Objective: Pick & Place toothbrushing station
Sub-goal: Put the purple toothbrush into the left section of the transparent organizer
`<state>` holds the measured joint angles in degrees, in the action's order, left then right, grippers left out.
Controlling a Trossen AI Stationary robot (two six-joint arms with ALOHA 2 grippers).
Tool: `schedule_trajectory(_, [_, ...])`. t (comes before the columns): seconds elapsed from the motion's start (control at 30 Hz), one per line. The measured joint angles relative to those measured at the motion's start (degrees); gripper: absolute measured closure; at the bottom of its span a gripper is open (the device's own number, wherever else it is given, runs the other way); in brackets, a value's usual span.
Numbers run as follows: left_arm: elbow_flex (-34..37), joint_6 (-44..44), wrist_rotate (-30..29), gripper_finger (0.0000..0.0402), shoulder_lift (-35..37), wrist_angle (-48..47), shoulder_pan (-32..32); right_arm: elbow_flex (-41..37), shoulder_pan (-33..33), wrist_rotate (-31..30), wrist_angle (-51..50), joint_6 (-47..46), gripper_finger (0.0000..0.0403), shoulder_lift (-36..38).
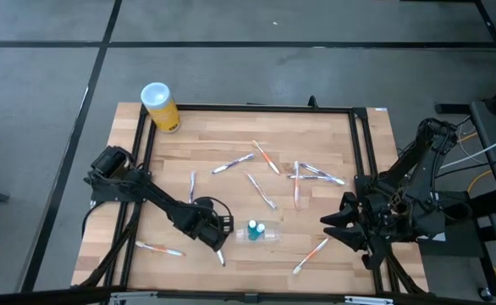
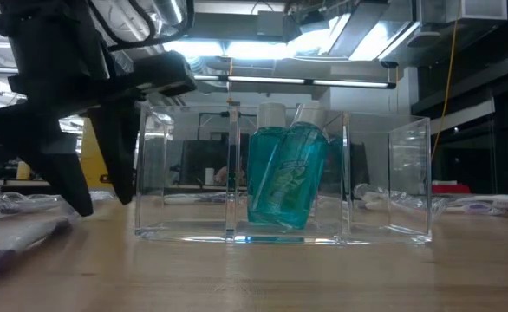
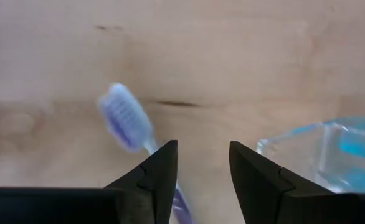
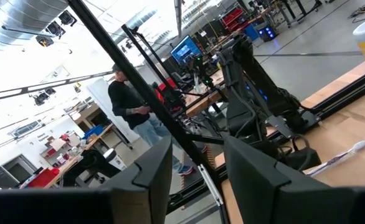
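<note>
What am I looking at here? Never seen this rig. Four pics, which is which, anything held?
Two robot arms at a wooden table, four cameras: one overhead, one at table height, one on each wrist. Scattered toothbrushes lie on the wood, such as one near the middle. A clear holder contains two teal bottles; a yellow canister stands at a corner. The left tool is open, low over the table beside the holder, with a purple-bristled toothbrush just ahead of its fingers, not gripped. The right tool waits open at the table's right edge. Nothing is held.
</note>
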<state>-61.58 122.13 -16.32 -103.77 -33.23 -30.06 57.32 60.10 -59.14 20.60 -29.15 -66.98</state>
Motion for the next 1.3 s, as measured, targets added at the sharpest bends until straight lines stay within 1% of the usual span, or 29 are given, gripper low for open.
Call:
schedule_trajectory(0.2, [0.0, 1.9, 1.0, 0.0263, 0.0, 2.7, -2.3, 0.0, 0.0, -0.3, 0.0, 0.0, 0.0254, 0.0])
schedule_trajectory(0.47, [0.0, 6.7, 0.5, 0.0263, 0.1, 1.8, -5.5, 0.0, 0.0, -0.4, 0.0, 0.5, 0.0254, 0.0])
schedule_trajectory(0.6, [0.0, 6.7, -0.5, 0.0263, 0.8, 1.5, -5.5, 0.0, 0.0, -0.4, 0.0, 0.7, 0.0254, 0.0])
schedule_trajectory(0.8, [-0.1, 5.6, -1.1, 0.0263, 4.1, 0.3, -5.4, 0.0, 0.0, -0.4, 0.0, 0.7, 0.0254, 0.0])
schedule_trajectory(0.9, [-0.1, 5.8, -0.2, 0.0263, 5.2, -2.8, -5.9, 0.0, 0.0, -0.4, 0.0, 0.8, 0.0254, 0.0])
schedule_trajectory(1.0, [-0.1, 7.4, 1.9, 0.0263, 5.2, -5.8, -6.4, 0.0, 0.0, -0.4, 0.0, 1.0, 0.0254, 0.0])
schedule_trajectory(1.13, [-0.1, 7.8, 2.7, 0.0263, 5.2, -5.9, -6.7, 0.0, 0.0, -0.4, 0.0, 1.1, 0.0254, 0.0])
schedule_trajectory(1.3, [-0.1, 7.7, 2.9, 0.0263, 4.9, -7.3, -5.4, 0.0, 0.0, -0.4, 0.0, 1.1, 0.0254, 0.0])
